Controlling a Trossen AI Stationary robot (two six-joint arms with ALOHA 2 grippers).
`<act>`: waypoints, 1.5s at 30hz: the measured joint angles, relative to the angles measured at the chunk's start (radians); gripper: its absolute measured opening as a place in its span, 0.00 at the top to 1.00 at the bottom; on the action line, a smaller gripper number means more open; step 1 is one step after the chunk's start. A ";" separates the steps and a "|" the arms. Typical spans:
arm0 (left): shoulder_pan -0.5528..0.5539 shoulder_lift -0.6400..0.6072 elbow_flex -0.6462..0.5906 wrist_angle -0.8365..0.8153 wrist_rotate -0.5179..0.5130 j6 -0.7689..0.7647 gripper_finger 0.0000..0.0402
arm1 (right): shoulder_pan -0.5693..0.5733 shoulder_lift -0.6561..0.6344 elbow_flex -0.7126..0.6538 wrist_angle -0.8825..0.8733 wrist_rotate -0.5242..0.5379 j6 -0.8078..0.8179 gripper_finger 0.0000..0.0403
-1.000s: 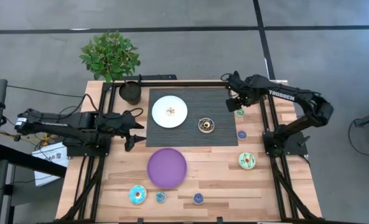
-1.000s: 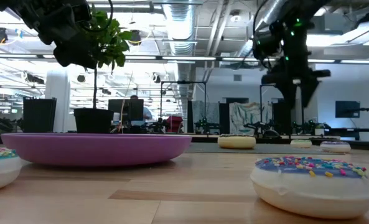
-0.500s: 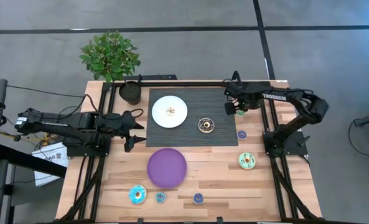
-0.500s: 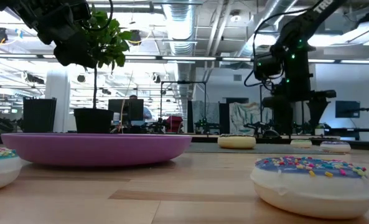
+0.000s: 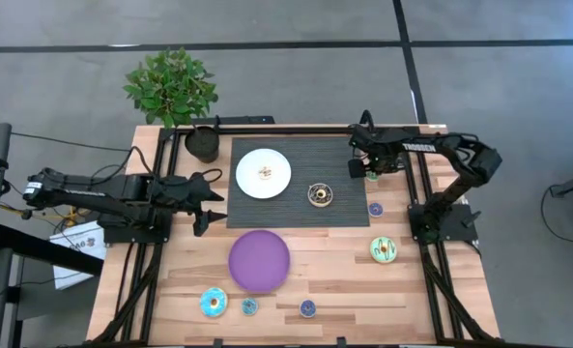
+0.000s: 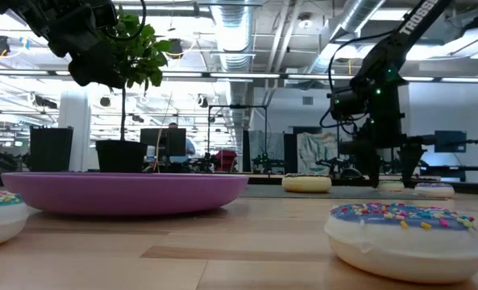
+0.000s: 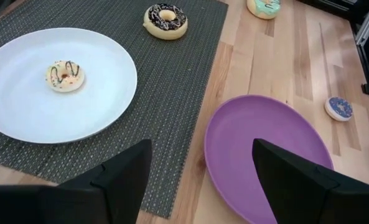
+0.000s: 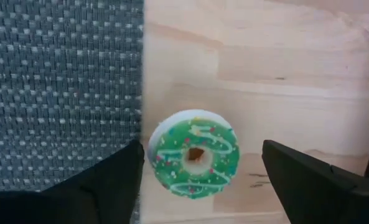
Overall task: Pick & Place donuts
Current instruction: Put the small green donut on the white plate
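Note:
My right gripper [image 8: 200,186] is open and low over the table's far right part, one finger on each side of the green mini donut [image 8: 193,154], which lies flat on the wood beside the mat's edge; the high view shows this gripper [image 5: 363,168] over it too. My left gripper [image 7: 200,180] is open and hovers near the table's left edge [image 5: 209,200]. The cream mini [image 5: 265,173] lies on the white plate [image 5: 252,184]. The brown-and-cream donut [image 5: 319,194] lies on the mat. The green-iced [image 5: 384,249] and blue-iced [image 5: 214,303] donuts rest on the wood.
A purple plate [image 5: 259,260] sits in the table's middle. A blue mini [image 5: 375,209] lies near the right arm's base; two more minis [image 5: 250,306] [image 5: 307,308] lie by the near edge. A potted plant [image 5: 205,143] stands at the far left corner.
My right gripper has come down from well above the table until its fingertips stand just over the wood around the green mini donut, shifting slightly toward the table's left. No donut has moved.

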 joint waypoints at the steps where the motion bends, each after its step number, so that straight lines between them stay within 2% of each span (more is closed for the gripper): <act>1: 0.000 0.000 0.000 0.000 0.000 0.000 0.32 | -0.010 0.000 0.000 -0.002 0.000 0.000 0.23; 10: 0.000 0.000 0.000 0.000 0.005 -0.027 0.32 | -0.092 -0.005 -0.059 0.033 -0.114 -0.026 0.25; 33: 0.000 0.000 0.001 0.000 0.005 -0.043 0.32 | -0.082 -0.028 -0.074 0.069 -0.110 -0.045 0.26; 45: 0.000 0.000 0.001 0.000 0.004 -0.043 0.32 | -0.082 -0.028 -0.072 0.077 -0.131 -0.045 0.47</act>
